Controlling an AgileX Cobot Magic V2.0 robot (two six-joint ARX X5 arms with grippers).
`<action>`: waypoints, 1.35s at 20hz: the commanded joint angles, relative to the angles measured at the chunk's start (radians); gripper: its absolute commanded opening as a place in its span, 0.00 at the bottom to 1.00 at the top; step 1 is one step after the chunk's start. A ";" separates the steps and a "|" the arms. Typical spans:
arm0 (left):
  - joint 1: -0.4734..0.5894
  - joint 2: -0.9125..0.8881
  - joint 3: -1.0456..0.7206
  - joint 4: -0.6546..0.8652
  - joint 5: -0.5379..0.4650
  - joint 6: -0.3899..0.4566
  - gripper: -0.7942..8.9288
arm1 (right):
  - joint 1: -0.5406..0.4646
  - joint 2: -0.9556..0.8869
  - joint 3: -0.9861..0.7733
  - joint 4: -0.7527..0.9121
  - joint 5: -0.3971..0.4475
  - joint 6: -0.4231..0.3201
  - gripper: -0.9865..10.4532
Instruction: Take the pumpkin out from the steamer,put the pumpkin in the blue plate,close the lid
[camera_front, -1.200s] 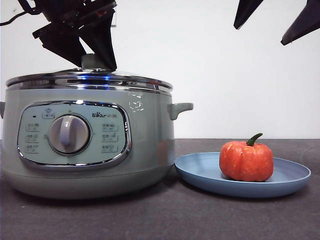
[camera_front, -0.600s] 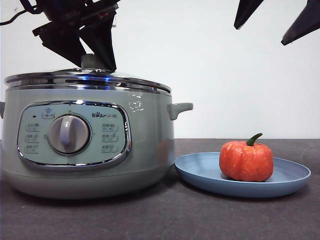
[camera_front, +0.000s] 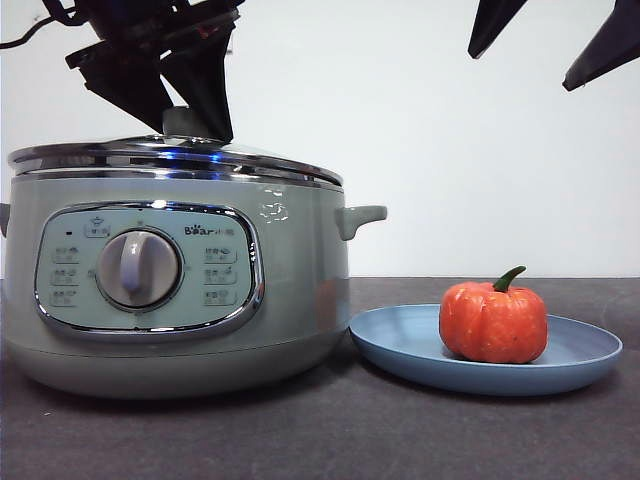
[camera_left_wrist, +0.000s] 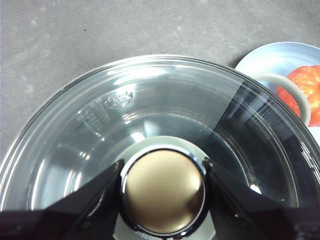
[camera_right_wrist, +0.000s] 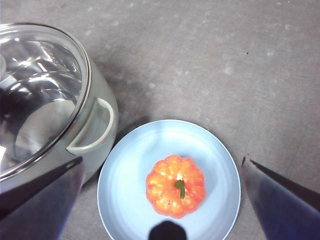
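**Dark grey table carrying a pot and a plate**

A dark grey table (camera_front: 330, 440) is seen. The steamer (camera_front: 175, 290) is stood on it below the left gripper (camera_left_wrist: 164, 172). The blue plate (camera_front: 400, 345) is laid just beside the pot, beneath the right gripper (camera_right_wrist: 162, 165).

The steamer (camera_front: 175, 285) stands toward the table's (camera_front: 330, 435) left edge with the lid (camera_front: 175, 158) seated on its rim. A dark claw (camera_front: 185, 120) straddles the lid's knob. The pumpkin (camera_front: 493, 320) sits upright on the blue plate (camera_front: 400, 345), just beside the steamer, toward the right edge.
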 joint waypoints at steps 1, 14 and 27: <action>-0.018 0.018 -0.010 -0.032 0.017 0.019 0.51 | 0.001 -0.001 -0.004 -0.003 0.002 0.010 0.58; -0.018 -0.215 -0.008 -0.053 0.015 -0.010 0.48 | 0.001 -0.030 -0.004 0.008 -0.002 0.009 0.52; -0.018 -0.722 -0.388 0.107 -0.143 -0.003 0.07 | 0.002 -0.421 -0.322 0.280 -0.002 -0.028 0.08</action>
